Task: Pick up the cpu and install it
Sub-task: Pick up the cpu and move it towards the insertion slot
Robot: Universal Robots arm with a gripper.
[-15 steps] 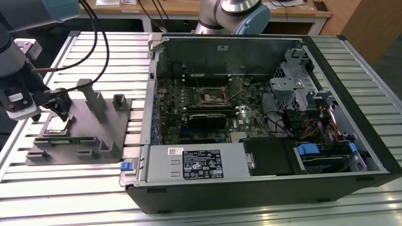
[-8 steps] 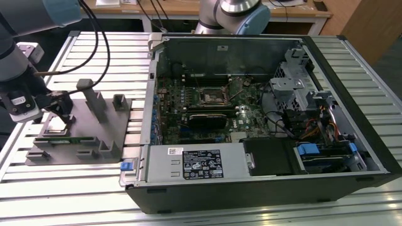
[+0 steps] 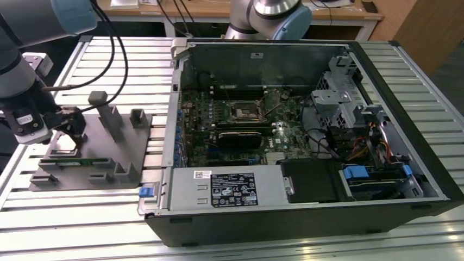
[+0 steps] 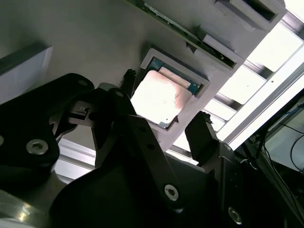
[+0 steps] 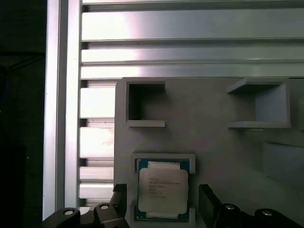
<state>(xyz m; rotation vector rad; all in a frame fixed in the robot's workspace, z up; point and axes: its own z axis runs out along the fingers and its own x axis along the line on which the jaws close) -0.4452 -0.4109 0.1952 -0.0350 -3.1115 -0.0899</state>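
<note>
The cpu (image 5: 163,190) lies flat, metal top up, in a shallow square pocket of the grey holder (image 5: 213,142), which rests on the slatted table (image 3: 94,217) at the exterior view's left, well apart from the open computer case (image 3: 305,136). Judged by its look, the cpu is light, rigid and thin, with a smooth metal lid that offers little friction; its underside and corners are likely fragile, so a modest, even grip is advisable. The appropriate hold is on two opposite side edges, with the chip kept level. The gripper (image 5: 164,205) hangs low over the pocket with its jaws apart: the two fingers (image 5: 209,204) stand one on each side of the cpu, close beside it; contact is not apparent in either wrist view. Count: one cpu, one gripper with two fingers, one holder, one thin green memory stick (image 3: 76,161) set on edge in the holder near the cpu, one computer case, and one square socket (image 3: 245,111) on the board inside it.
</note>
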